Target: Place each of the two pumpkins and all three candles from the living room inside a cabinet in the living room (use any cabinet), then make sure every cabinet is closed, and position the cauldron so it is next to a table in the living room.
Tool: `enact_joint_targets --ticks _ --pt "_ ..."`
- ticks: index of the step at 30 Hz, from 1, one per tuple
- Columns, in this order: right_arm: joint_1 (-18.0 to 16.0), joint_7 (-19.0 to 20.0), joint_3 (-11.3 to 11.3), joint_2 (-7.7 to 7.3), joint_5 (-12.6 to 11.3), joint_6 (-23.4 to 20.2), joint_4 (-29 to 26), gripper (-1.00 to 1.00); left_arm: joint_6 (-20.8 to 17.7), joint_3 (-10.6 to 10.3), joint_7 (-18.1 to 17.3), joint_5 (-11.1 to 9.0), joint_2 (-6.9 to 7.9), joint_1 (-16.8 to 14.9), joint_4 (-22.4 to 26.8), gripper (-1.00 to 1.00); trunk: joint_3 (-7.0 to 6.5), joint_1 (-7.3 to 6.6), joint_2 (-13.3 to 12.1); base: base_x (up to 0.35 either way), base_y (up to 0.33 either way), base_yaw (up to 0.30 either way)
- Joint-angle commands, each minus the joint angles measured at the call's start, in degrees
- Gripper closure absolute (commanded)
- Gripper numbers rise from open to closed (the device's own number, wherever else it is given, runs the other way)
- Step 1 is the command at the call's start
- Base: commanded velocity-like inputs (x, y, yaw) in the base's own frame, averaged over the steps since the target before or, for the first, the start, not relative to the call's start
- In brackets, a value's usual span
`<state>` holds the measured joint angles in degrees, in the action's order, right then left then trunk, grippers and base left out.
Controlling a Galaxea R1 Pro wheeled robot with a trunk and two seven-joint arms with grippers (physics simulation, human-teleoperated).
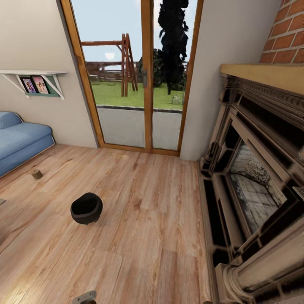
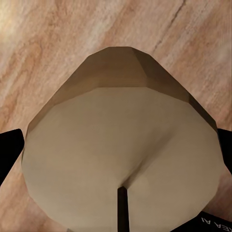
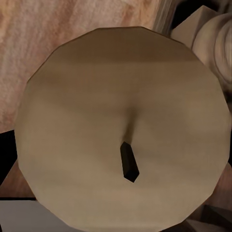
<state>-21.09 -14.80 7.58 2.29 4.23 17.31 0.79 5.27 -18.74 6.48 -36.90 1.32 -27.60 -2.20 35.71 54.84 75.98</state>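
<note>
A black cauldron (image 1: 86, 208) sits upright on the wooden floor, left of centre. A small tan candle (image 1: 37, 173) stands on the floor near the sofa. In the left wrist view a beige candle (image 2: 121, 145) with a dark wick sits between black fingers (image 2: 9, 152), my left gripper (image 2: 118, 159) shut on it. In the right wrist view a second beige candle (image 3: 121, 101) with a wick sits in my right gripper (image 3: 116, 169), a black finger (image 3: 6, 162) against its side. The pumpkins, cabinet and table are out of view.
A blue sofa (image 1: 19, 141) lies at the left under a wall shelf (image 1: 36, 80). A dark ornate fireplace (image 1: 253, 177) runs along the right. Glass patio doors (image 1: 139, 76) are straight ahead. Open wooden floor (image 1: 147, 219) lies between them.
</note>
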Motion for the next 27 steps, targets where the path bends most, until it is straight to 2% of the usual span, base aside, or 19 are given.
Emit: enact_joint_targets --ticks 1,27 --pt "0.0 -0.05 -0.02 0.0 -0.01 0.0 0.0 1.0 0.0 -0.01 0.02 0.0 0.0 0.0 0.0 1.0 0.0 0.0 0.0 0.0 0.0 -0.113" --pt "0.0 -0.02 -0.01 0.0 -0.01 0.0 0.0 1.0 -0.02 0.0 0.02 0.07 0.0 -0.01 0.0 1.0 0.0 0.0 0.0 0.0 0.0 -0.276"
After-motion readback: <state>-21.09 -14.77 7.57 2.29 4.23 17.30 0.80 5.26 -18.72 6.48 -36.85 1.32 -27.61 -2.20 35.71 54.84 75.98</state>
